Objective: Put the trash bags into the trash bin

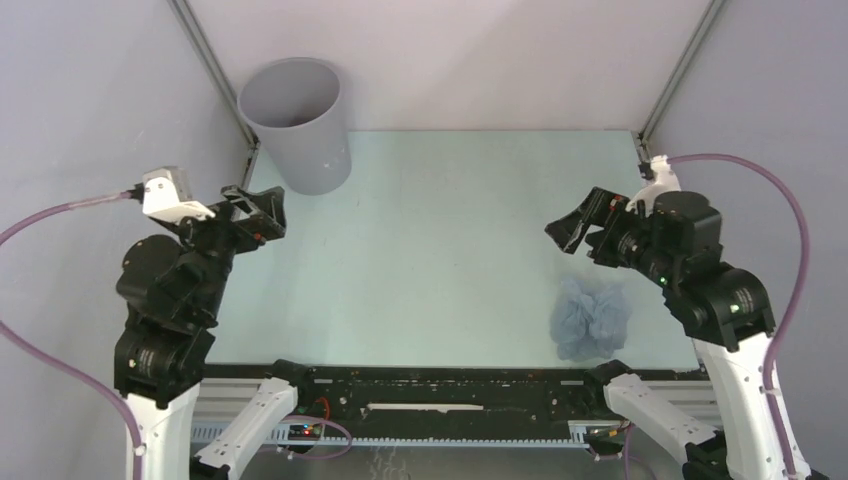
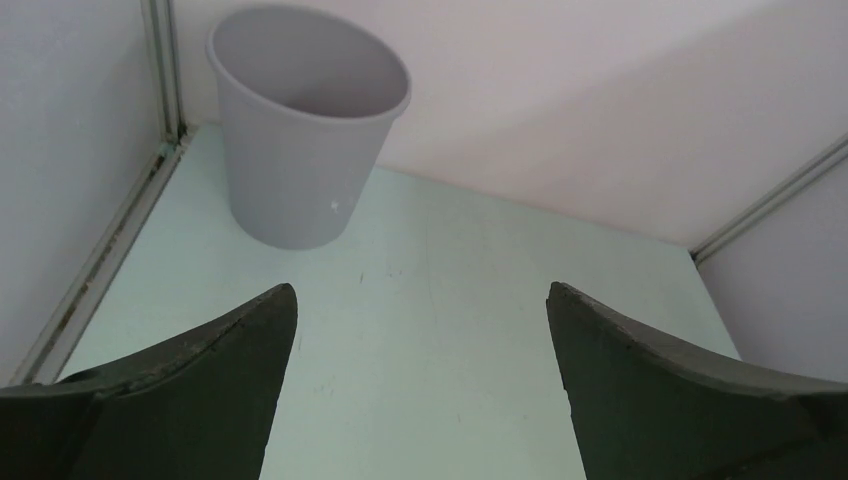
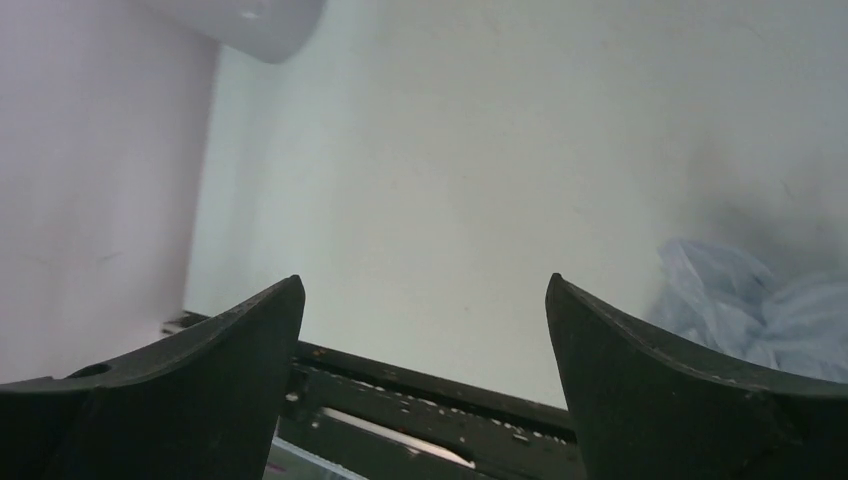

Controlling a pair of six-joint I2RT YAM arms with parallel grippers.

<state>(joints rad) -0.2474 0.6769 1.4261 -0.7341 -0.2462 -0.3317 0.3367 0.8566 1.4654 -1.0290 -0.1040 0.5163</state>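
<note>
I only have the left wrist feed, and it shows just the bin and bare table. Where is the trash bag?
Observer: The trash bag lies crumpled on the table near its near right corner, far across from the bin.
Operator: Does the right arm have it?
Observer: No. The right gripper is open and holds nothing. It hangs just beyond the bag, apart from it.

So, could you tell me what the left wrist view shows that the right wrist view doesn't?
Only the left wrist: the whole trash bin, upright in the corner. Only the right wrist: the crumpled trash bag and a black rail. Both: the pale table, with the left fingers or right fingers spread and empty.
</note>
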